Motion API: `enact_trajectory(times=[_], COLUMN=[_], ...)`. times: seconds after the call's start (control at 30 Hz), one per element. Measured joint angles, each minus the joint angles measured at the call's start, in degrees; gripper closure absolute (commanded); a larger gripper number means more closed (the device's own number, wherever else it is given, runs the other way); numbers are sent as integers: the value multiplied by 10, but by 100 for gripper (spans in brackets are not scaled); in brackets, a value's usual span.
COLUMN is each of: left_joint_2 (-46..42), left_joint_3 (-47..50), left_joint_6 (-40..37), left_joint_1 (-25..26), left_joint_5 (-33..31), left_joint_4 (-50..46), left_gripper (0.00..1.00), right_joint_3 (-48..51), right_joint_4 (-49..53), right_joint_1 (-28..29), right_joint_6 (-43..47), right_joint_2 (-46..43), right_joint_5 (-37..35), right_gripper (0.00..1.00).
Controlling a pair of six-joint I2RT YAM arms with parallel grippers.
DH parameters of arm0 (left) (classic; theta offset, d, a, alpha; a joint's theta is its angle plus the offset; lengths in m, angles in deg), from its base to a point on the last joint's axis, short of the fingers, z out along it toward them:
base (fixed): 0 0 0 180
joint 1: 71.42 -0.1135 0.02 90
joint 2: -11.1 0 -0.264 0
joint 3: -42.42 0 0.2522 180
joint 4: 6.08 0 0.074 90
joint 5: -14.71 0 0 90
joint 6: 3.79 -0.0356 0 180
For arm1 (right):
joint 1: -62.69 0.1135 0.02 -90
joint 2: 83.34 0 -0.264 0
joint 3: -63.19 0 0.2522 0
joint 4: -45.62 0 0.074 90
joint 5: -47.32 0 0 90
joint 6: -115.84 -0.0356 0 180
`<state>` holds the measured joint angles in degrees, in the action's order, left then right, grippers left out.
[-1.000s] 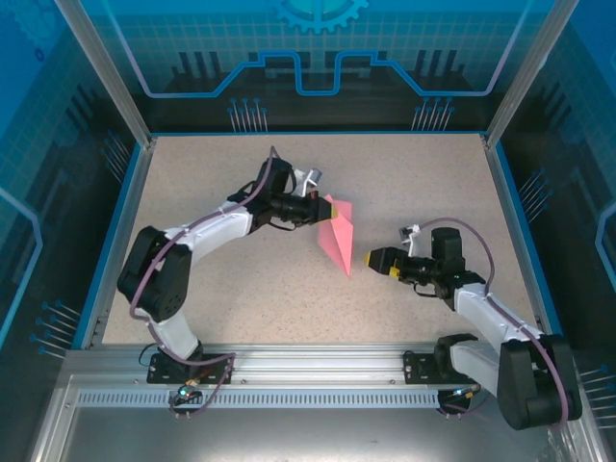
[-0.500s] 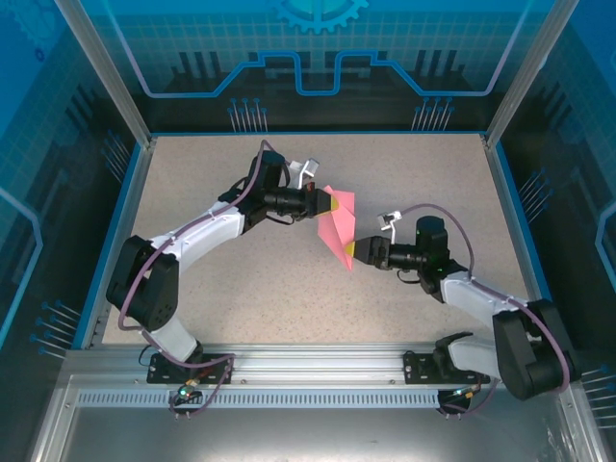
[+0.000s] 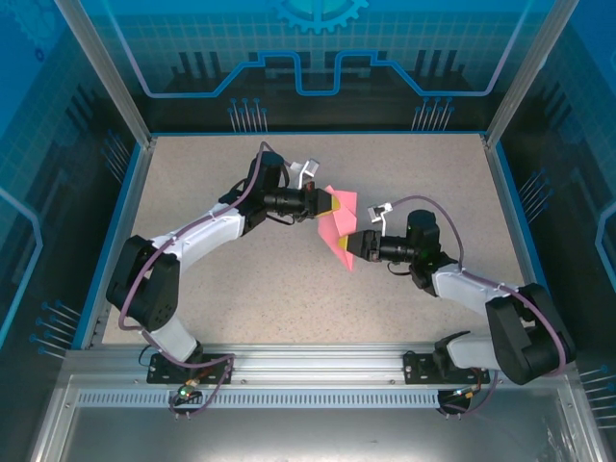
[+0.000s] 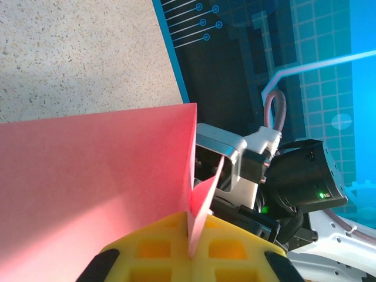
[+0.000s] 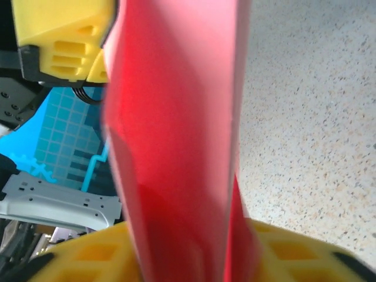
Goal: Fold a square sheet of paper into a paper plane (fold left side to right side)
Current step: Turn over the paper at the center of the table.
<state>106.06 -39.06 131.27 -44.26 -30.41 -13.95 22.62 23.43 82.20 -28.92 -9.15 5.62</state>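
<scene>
Now midway through folding, with the pink paper (image 3: 336,229) held up above the table (image 3: 241,289), pinched tight at its far end by the left gripper (image 3: 330,203) and sitting between the jaws of the right gripper (image 3: 346,248), squeezed or not hard to tell; next, pinch firmly, then crease.

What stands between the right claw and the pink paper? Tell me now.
Nothing visible does. The pink paper runs between the yellow fingers of the right claw, and the left claw grips its far end.

1 overhead; 2 close on paper (image 3: 332,229)
</scene>
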Motion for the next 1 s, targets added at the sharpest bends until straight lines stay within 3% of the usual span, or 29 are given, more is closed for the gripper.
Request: enact_trajectory(times=[0.13, 0.2, 0.37, 0.47, 0.67, 0.83, 1.0], left_joint_2=[0, 0, -14, -54, -182, -280, -356], left_joint_3=[0, 0, 0, 1, 33, 81, 103], left_joint_6=[-10, -21, -69, -111, -164, -172, -183], left_joint_1=[0, 0, -5, -9, -11, -11, -11], left_joint_5=[0, -1, -37, -88, -208, -306, -383], left_joint_4=[-9, -21, -92, -153, -220, -254, -303], left_gripper=[75, 62, 44, 39, 35, 28, 24], right_joint_3=[-2, -6, -44, -95, -241, -371, -461], right_joint_4=[41, 74, 229, 370, 633, 813, 954], right_joint_1=[0, 0, 1, 11, 112, 216, 282], right_joint_6=[22, 39, 116, 184, 282, 292, 269], right_joint_2=[-25, -41, -91, -121, -104, 30, 192], right_joint_5=[-12, -20, -78, -160, -434, -686, -859], right_gripper=[86, 91, 92, 93, 93, 94, 93])
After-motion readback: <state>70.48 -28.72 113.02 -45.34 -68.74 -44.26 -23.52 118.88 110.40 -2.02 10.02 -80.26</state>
